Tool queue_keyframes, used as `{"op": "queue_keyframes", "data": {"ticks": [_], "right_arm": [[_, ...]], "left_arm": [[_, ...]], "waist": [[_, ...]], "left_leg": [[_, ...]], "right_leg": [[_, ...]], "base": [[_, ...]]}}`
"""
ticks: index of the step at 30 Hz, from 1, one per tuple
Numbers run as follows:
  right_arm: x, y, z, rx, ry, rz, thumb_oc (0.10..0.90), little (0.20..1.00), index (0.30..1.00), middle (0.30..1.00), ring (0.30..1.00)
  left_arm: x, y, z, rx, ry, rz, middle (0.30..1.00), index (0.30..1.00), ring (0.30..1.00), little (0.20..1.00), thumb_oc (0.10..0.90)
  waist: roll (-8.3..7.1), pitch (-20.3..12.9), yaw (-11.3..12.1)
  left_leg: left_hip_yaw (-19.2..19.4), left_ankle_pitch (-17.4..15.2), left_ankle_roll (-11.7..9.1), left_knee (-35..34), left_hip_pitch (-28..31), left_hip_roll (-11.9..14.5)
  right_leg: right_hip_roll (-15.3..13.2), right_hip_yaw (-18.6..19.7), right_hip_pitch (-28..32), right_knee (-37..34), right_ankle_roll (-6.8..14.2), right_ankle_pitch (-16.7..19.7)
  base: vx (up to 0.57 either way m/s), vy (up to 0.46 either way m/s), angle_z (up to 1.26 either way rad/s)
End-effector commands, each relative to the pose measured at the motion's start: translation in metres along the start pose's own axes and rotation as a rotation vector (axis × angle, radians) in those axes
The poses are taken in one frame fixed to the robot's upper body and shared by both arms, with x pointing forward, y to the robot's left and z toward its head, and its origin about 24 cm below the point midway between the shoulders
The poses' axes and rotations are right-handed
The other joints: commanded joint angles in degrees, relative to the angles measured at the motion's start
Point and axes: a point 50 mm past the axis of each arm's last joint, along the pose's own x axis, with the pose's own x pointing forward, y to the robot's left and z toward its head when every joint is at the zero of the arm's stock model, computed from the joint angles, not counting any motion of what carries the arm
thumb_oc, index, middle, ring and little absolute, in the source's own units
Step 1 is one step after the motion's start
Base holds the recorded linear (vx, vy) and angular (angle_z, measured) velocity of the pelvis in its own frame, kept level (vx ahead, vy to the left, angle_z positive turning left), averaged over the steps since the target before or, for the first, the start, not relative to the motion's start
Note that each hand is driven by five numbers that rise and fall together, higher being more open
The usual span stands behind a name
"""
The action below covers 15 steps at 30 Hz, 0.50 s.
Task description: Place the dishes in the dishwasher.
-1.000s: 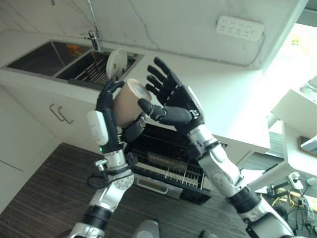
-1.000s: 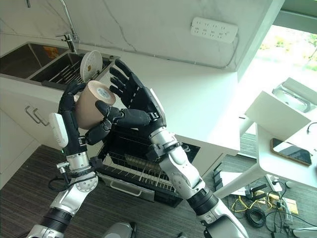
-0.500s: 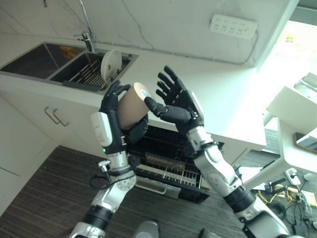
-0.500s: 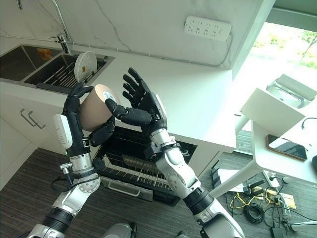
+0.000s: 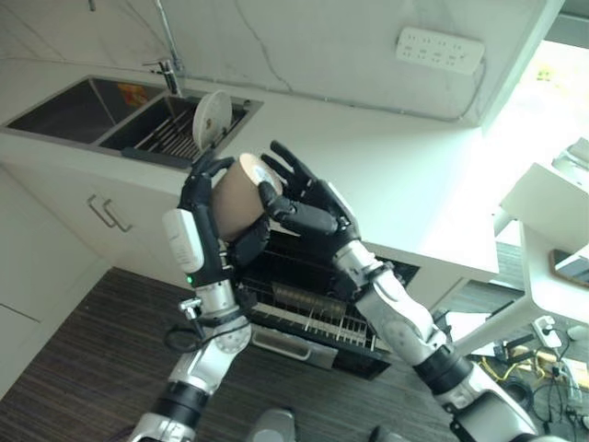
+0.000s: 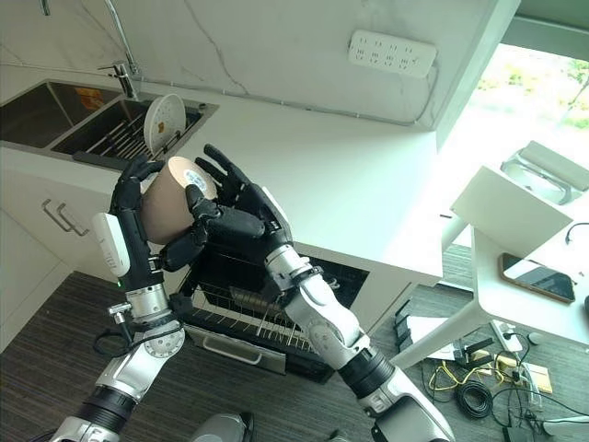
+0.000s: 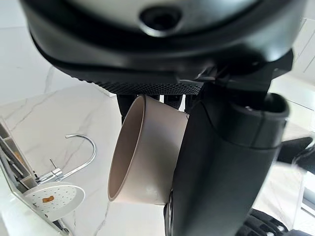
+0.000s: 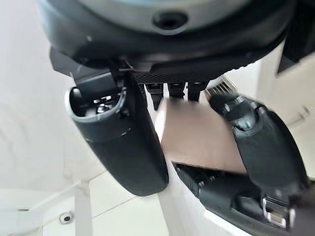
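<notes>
Nearest to me, low down in front of the cabinets, the dishwasher [image 5: 317, 308] stands open with its wire rack [image 6: 248, 318] pulled out over the dark wood-look floor [image 5: 83, 368]. Above that rack both arms are raised. The left robot hand [image 5: 207, 198] has its fingers and thumb curled round a tan bowl [image 5: 235, 198], which it holds tipped on its side in the air, the pale base turned up and away from the palm (the left wrist view shows the bowl's rim and hollow clearly against the thumb). The right robot hand [image 5: 308, 203] is up against the same bowl from the other side, its thumb laid on the base and its fingers spread and only loosely bent along the wall; it touches the bowl without closing on it.

Behind the hands runs the white surface [image 6: 359, 198], with drawer handles [image 5: 109, 214] on the cabinet front beneath it. Farther back to the left is the sink [image 5: 78, 103], where a white plate [image 5: 212, 120] stands on edge in a drying rack, the tap [image 5: 171, 69] just behind it. On the marble wall beyond hangs a white socket strip [image 5: 440, 48].
</notes>
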Motion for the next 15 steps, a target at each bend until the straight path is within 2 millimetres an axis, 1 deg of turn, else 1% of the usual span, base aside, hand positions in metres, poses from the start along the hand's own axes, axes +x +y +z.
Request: {"op": "queue_keyframes", "data": {"ticks": [1, 4, 9, 12, 15], "right_arm": [[0.021, 0.05, 0.011, 0.083, -0.025, 0.279, 0.8, 0.9, 0.9, 0.9, 0.9], [0.022, 0.053, 0.001, 0.149, 0.01, 0.311, 0.8, 0.9, 0.9, 0.9, 0.9], [0.023, 0.063, -0.003, 0.205, 0.037, 0.384, 0.8, 0.9, 0.9, 0.9, 0.9], [0.023, 0.062, -0.005, 0.212, 0.036, 0.363, 0.8, 0.9, 0.9, 0.9, 0.9], [0.023, 0.058, -0.006, 0.169, 0.017, 0.33, 0.8, 0.9, 0.9, 0.9, 0.9]], "left_arm": [[0.037, -0.007, 0.046, -0.192, -0.259, 0.056, 0.3, 0.3, 0.3, 0.3, 0.4], [0.036, -0.01, 0.048, -0.208, -0.256, 0.031, 0.3, 0.3, 0.3, 0.3, 0.4], [0.033, -0.015, 0.048, -0.244, -0.243, -0.011, 0.3, 0.3, 0.3, 0.3, 0.4], [0.032, -0.017, 0.048, -0.243, -0.246, -0.02, 0.3, 0.3, 0.3, 0.3, 0.4], [0.031, -0.019, 0.049, -0.233, -0.253, -0.023, 0.3, 0.3, 0.3, 0.3, 0.4]], "waist": [[-1.14, -3.7, 0.8], [-1.22, -3.7, 1.1], [-1.33, -3.8, 1.4], [-1.43, -3.7, 1.4], [-1.47, -3.6, 1.4]], "left_leg": [[0.3, -6.7, -0.6, -1.5, 3.5, 1.5], [0.3, -6.5, -0.6, -1.5, 3.4, 1.5], [0.2, -6.4, -0.6, -1.5, 3.3, 1.5], [0.2, -6.4, -0.5, -1.5, 3.3, 1.4], [0.3, -6.3, -0.4, -1.5, 3.3, 1.4]], "right_leg": [[-1.5, 1.7, 0.2, 2.6, 2.3, -7.5], [-1.5, 1.5, 0.1, 2.6, 2.2, -7.5], [-1.6, 1.4, 0.0, 2.6, 2.3, -7.4], [-1.7, 1.3, 0.0, 2.6, 2.3, -7.2], [-1.8, 1.1, 0.0, 2.6, 2.4, -7.0]], "base": [[0.0, 0.0, 0.0], [0.0, 0.0, 0.0], [0.0, 0.0, 0.0], [0.0, 0.0, 0.0], [0.0, 0.0, 0.0]]}}
